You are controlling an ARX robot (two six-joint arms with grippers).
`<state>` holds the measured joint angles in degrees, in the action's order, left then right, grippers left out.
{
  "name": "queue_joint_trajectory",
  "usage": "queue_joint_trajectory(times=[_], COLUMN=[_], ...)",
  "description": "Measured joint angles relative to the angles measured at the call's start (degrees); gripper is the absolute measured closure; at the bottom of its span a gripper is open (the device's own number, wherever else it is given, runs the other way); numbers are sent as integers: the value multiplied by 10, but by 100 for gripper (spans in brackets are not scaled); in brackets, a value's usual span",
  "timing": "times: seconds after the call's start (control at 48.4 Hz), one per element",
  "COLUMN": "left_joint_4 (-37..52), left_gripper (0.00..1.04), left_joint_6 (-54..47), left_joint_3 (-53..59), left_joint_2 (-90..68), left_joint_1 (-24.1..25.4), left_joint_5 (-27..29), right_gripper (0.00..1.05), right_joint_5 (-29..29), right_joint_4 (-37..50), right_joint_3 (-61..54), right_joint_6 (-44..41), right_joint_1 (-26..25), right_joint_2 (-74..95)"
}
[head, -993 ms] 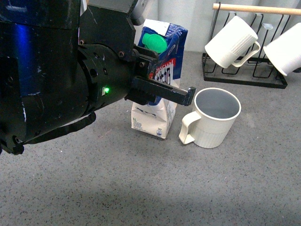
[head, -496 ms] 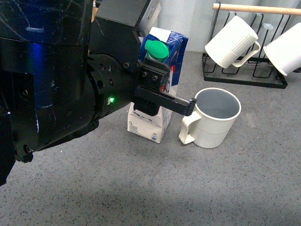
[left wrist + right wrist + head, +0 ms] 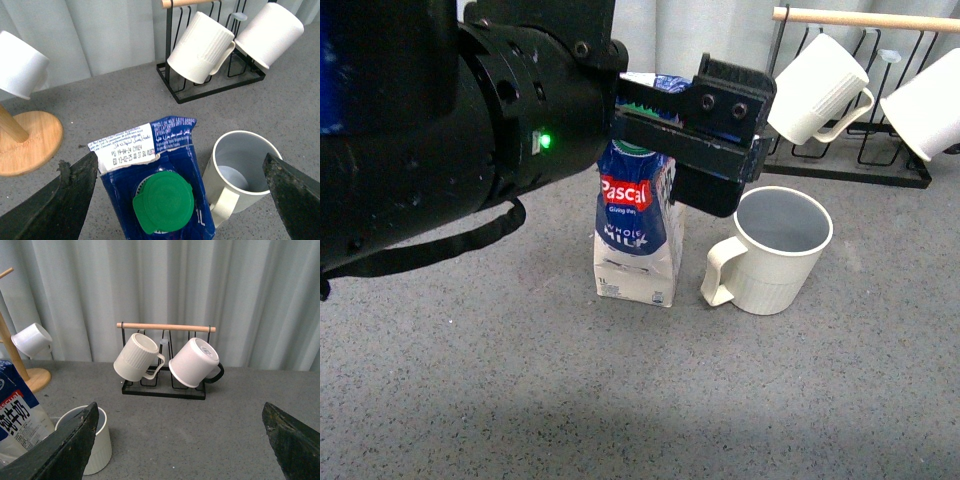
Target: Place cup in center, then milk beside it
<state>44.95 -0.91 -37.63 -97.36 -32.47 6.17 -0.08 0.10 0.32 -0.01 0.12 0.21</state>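
- The cup (image 3: 775, 250) stands upright near the middle of the bench, handle turned toward the near edge and the milk; inside grey and empty.
- The milk (image 3: 637, 225) stands upright just beside the cup on its left, base flat on the bench, a narrow gap between carton and handle, "Pascal" label facing you, green screw cap (image 3: 163, 203) on top.
- The left gripper (image 3: 175, 195) hangs over the carton top with its jaws spread wide, one finger on each side and neither touching the carton: released.
- The right gripper (image 3: 180, 440) sits well toward the right edge, fingers apart and empty, nothing between them.
- Both things look placed, so you're likely at the withdrawal step. Lift the left arm straight up before you swing it away; the carton is tall and narrow, and a sideways brush at the cap would likely tip it into the cup.
- Watch the finger on the cup side: it sits above the rim in the front view, so clear it upward.
- Far edge: mug rack (image 3: 840, 165) with two mugs (image 3: 815, 90); wooden mug tree (image 3: 22, 142) at the far left corner. Keep clear of both.
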Motion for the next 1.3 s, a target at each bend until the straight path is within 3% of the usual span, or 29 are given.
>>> queue_joint_trajectory(times=[0.165, 0.538, 0.745, 0.807, 0.931, 1.117, 1.262, 1.303], left_joint_4=[-1, -21, -7, 78, 216, 222, 200, 190], left_gripper=[6, 6, 7, 16, 37, 64, 97, 101], left_joint_6=[8, 76, 73, 54, 27, 19, 15, 14], left_joint_3=[0, 7, 25, 50, 129, 198, 259, 272], left_joint_2=[19, 40, 49, 44, 53, 118, 201, 223], left_joint_1=[26, 151, 175, 177, 196, 223, 249, 254], left_joint_5=[8, 33, 51, 73, 59, 37, 13, 7], right_gripper=[9, 9, 9, 9, 9, 9, 9, 9], right_joint_5=[0, 0, 0, 0, 0, 0, 0, 0], right_joint_4=[0, 0, 0, 0, 0, 0, 0, 0], right_joint_3=[0, 0, 0, 0, 0, 0, 0, 0], right_joint_6=[0, 0, 0, 0, 0, 0, 0, 0], right_joint_1=[0, 0, 0, 0, 0, 0, 0, 0], right_joint_2=[0, 0, 0, 0, 0, 0, 0, 0])
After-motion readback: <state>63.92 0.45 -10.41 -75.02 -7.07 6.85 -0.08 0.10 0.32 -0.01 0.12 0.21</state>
